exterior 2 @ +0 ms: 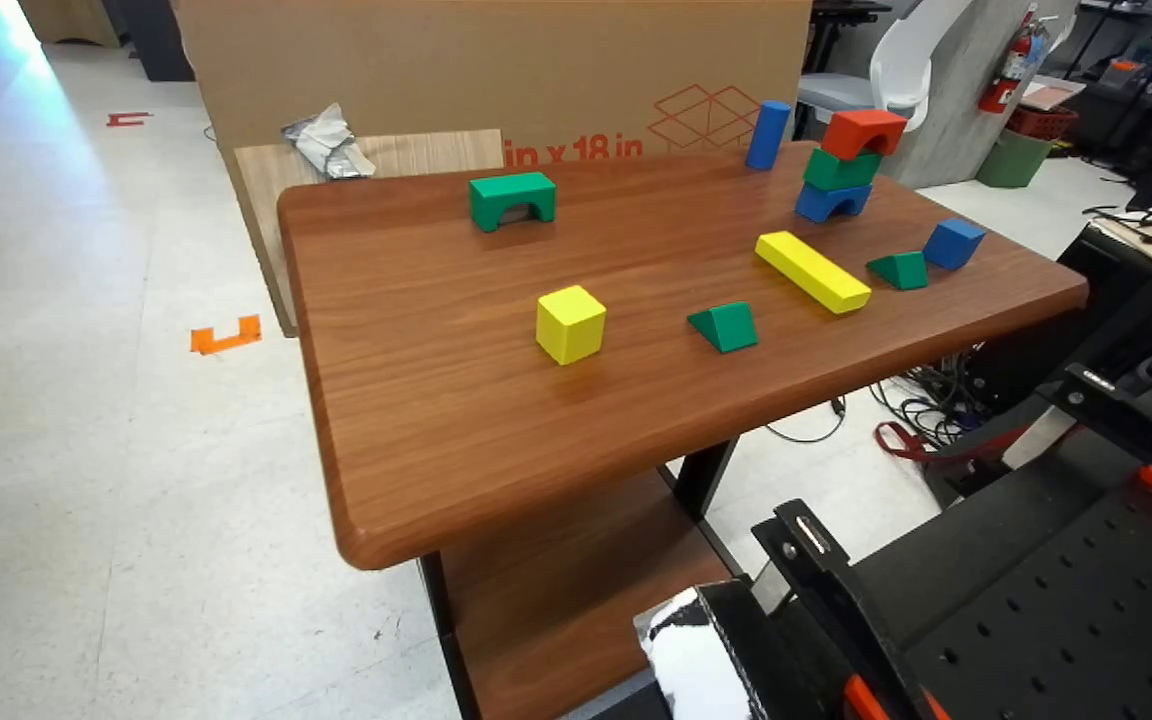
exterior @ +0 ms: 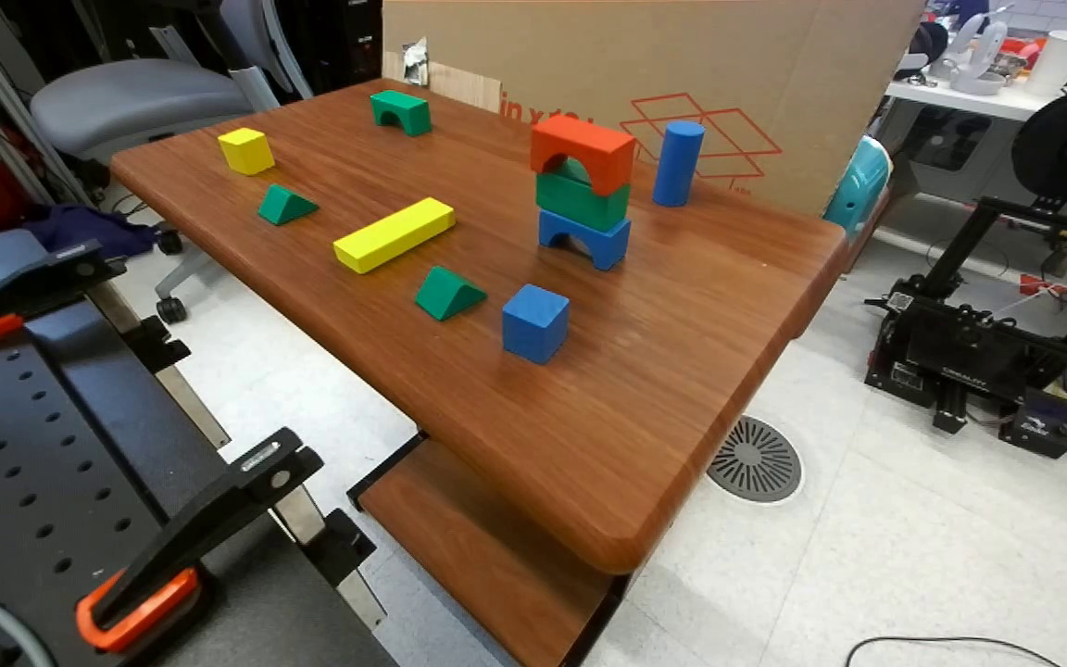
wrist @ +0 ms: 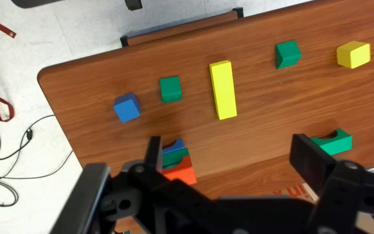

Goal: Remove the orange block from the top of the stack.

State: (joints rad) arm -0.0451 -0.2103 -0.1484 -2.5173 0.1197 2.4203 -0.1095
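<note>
The orange block [exterior: 596, 148] is a red-orange arch lying on top of the stack, and it also shows in an exterior view [exterior 2: 866, 130]. Under it the stack has a green block with a curved hollow [exterior: 584, 202] and a blue arch [exterior: 608, 245] on the table. In the wrist view the orange block [wrist: 185, 173], the green block [wrist: 177, 156] and the blue arch [wrist: 175, 146] are partly hidden behind the left-hand finger. My gripper [wrist: 227, 141] is wide open and empty above the table, apart from the stack. It is out of view in both exterior views.
A blue cylinder [exterior: 679, 165] stands beside the stack. A blue cube [exterior: 533, 324], a yellow bar [exterior: 395, 236], green wedges [exterior: 448, 295], a yellow cube [exterior 2: 571, 325] and a green arch [exterior 2: 513, 198] lie on the table [exterior: 663, 371]. A cardboard box [exterior: 774, 56] stands behind it.
</note>
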